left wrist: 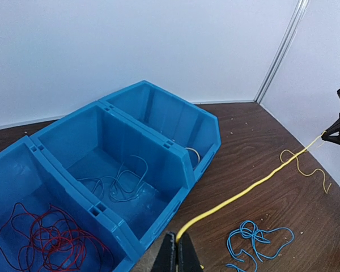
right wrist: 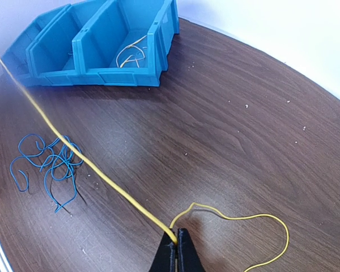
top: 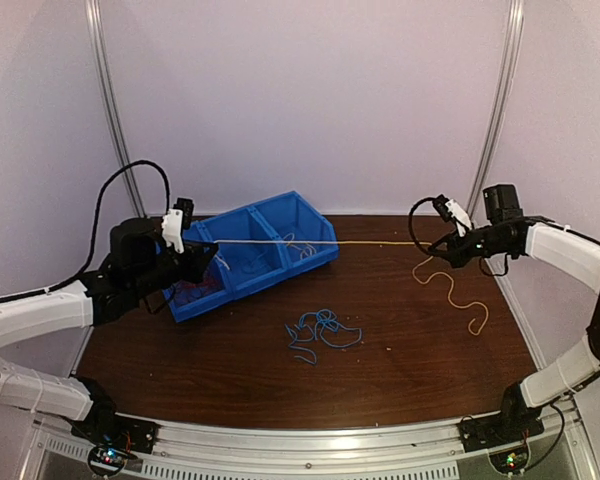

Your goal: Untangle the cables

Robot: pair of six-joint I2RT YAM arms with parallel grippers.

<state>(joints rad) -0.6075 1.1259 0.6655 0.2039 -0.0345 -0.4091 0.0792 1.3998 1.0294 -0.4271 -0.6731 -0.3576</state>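
Observation:
A yellow cable [top: 360, 243] runs taut above the table between both grippers. My left gripper [top: 212, 246] is shut on one end, above the blue bin [top: 270, 262]; its jaws [left wrist: 179, 245] pinch the yellow cable [left wrist: 243, 194]. My right gripper [top: 432, 244] is shut on the cable further along; in the right wrist view its jaws [right wrist: 176, 242] clamp the yellow cable [right wrist: 90, 165]. The free tail [top: 458, 295] curls on the table. A blue cable tangle [top: 320, 330] lies on the wood. Red cables [left wrist: 48, 241] sit in the bin's nearest compartment, blue ones [left wrist: 116, 182] in the middle, a yellow one [right wrist: 131, 55] in the far one.
The three-compartment blue bin [left wrist: 181, 164] stands at the back left of the brown table [top: 400, 340]. White walls with metal rails [top: 495, 110] close in the back. Thick black arm cables [top: 130, 180] loop above the left arm.

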